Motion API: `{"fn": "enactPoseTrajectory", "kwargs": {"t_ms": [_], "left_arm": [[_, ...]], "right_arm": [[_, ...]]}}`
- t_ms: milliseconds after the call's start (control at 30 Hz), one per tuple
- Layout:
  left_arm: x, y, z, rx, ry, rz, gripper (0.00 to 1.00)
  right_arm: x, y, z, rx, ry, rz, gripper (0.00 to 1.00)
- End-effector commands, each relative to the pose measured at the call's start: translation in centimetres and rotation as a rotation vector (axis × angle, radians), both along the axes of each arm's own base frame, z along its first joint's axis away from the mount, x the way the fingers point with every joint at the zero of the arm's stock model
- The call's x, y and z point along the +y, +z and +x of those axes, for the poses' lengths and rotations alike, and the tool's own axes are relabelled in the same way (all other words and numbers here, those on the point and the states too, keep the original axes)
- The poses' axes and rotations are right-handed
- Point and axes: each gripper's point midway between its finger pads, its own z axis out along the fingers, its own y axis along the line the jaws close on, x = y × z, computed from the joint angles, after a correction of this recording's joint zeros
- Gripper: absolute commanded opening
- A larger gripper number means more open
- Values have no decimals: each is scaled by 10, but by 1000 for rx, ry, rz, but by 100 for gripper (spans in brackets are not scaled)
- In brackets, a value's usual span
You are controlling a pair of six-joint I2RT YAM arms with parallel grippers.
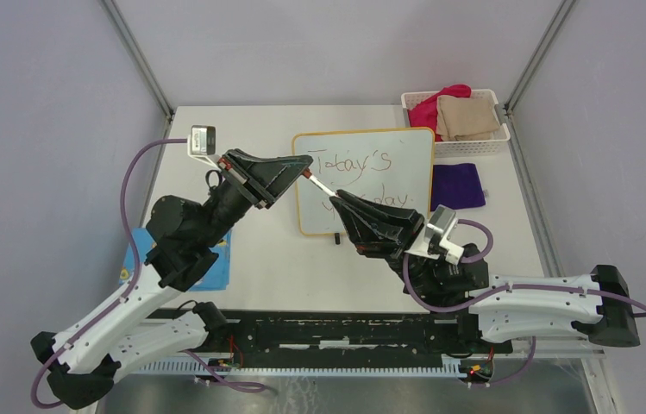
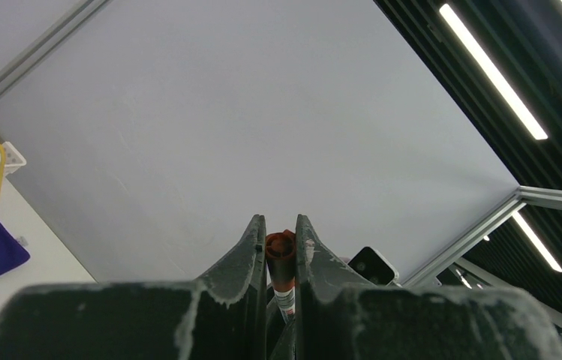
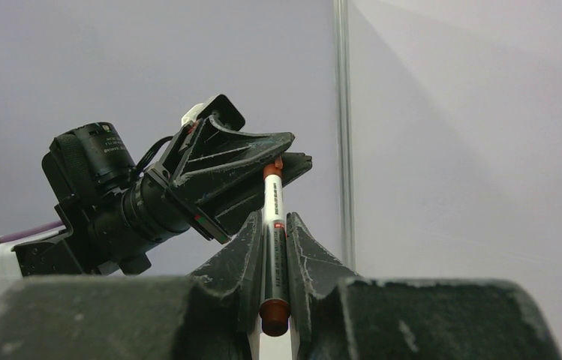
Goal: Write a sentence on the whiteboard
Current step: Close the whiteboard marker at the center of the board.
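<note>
At the middle of the counter (image 1: 259,250) the whiteboard (image 1: 388,147) lies flat inside its yellow frame. The sentence (image 1: 354,162) is on it in thin dark cursive. The top line reads "Today's". The lower line is partly hidden under the right arm, with only its ending "day" clear.

Above the board's left part, both arms meet on one marker (image 1: 319,184). The left end effector (image 1: 300,164) is clenched on the marker's upper red end, and its wrist view shows that red tip pinched between the jaws. The right end effector (image 1: 338,200) is clenched around the white barrel lower down, with the other red end sticking out behind its fingers in its own wrist view. The marker is in the air and not touching the board.

Since both lines look finished, I judge the writing done and the step in hand to be closing up the marker, or passing it across. I cannot tell which red end is the cap. The next move calls for one arm to hold firm while the other pushes or releases straight along the barrel, keeping the marker off the fresh ink.

A basket (image 1: 470,148) of cloths sits at the far right corner, with a purple cloth (image 1: 457,185) just in front of it. A blue card (image 1: 220,259) lies under the left arm.
</note>
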Motion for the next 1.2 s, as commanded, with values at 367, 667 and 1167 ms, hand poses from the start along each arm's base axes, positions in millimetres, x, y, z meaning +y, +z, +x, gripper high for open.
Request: {"fn": "enactPoseTrajectory", "kwargs": {"t_ms": [367, 667, 1167], "left_arm": [[-41, -28, -17, 62, -175, 35, 2], [-67, -43, -34, 75, -229, 84, 2], [-98, -58, -51, 75, -288, 191, 2]], "right_arm": [[5, 9, 16, 22, -52, 24, 0], [16, 14, 23, 20, -46, 22, 0], [35, 17, 32, 26, -41, -25, 0]]}}
